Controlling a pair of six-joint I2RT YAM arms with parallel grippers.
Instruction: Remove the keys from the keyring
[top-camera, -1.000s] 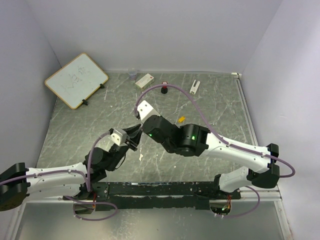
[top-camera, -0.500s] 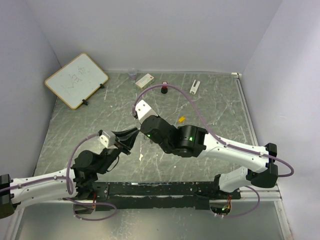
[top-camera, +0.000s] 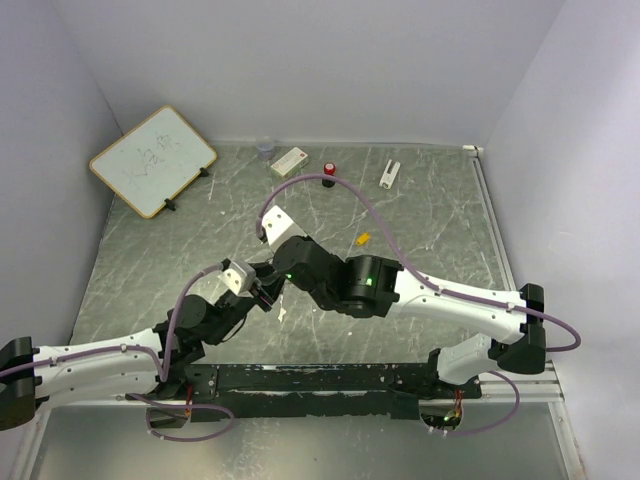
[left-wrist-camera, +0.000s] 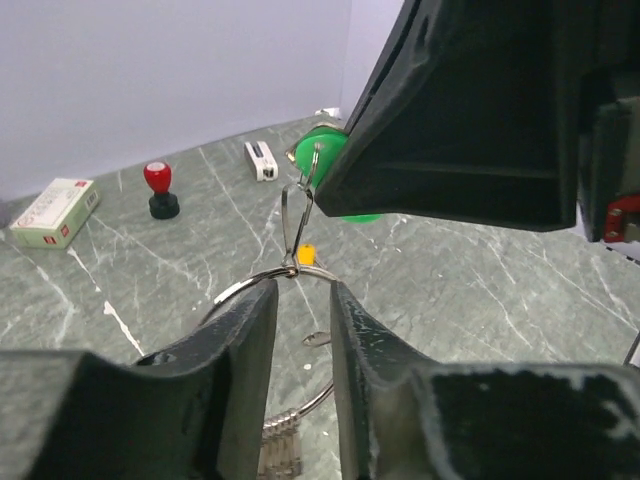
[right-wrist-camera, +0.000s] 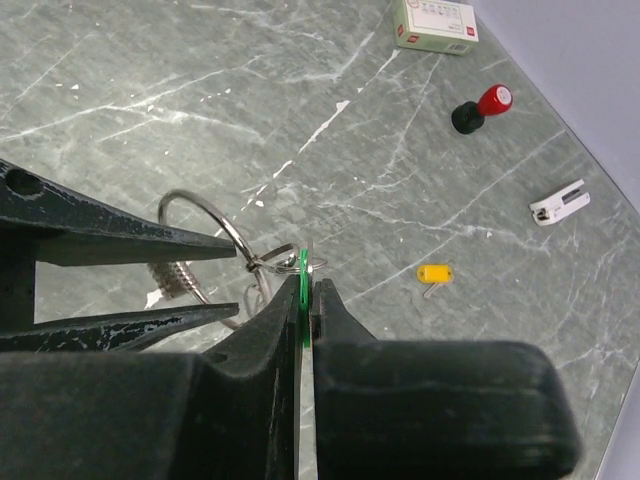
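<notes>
green key (left-wrist-camera: 330, 148) is pinched in the closed right gripper (right-wrist-camera: 303, 300), above the table (right-wrist-camera: 120, 90). the keyring (left-wrist-camera: 292, 270) hangs on it, across the narrow gap of the left gripper (left-wrist-camera: 302, 297); clamped or not, i cannot tell. yellow key (right-wrist-camera: 434, 273) lies free, well apart. next, i judge: work this last key around the ring's split.

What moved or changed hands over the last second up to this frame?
The left arm drew back to the left, then came forward again, so its hand is back at the right hand, which pinches the green key. The right arm shifted slightly left, and its purple cable still crosses the red-capped knob. The yellow key and whiteboard are unmoved.
</notes>
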